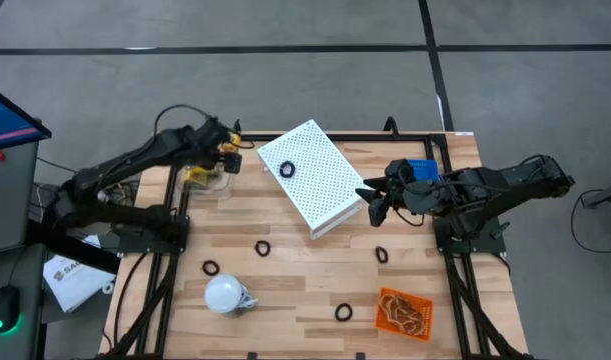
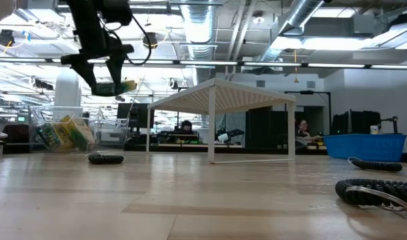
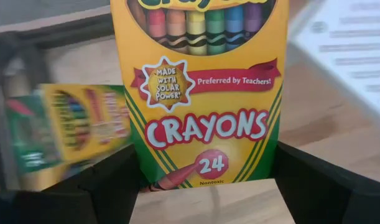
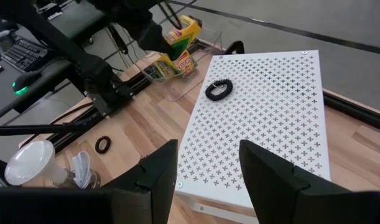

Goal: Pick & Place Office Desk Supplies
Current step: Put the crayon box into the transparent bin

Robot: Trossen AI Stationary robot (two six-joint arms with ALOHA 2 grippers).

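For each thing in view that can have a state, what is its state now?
left gripper: shut on crayon box, lifted above the table
right gripper: open, empty, over the white perforated box
black ring: lying on top of the perforated box
clear bin: crayon boxes inside
orange tray: holds rubber bands

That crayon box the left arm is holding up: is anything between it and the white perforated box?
Nothing visible. The left gripper holds the crayon box in the air, and only bare wood lies between it and the white perforated box.
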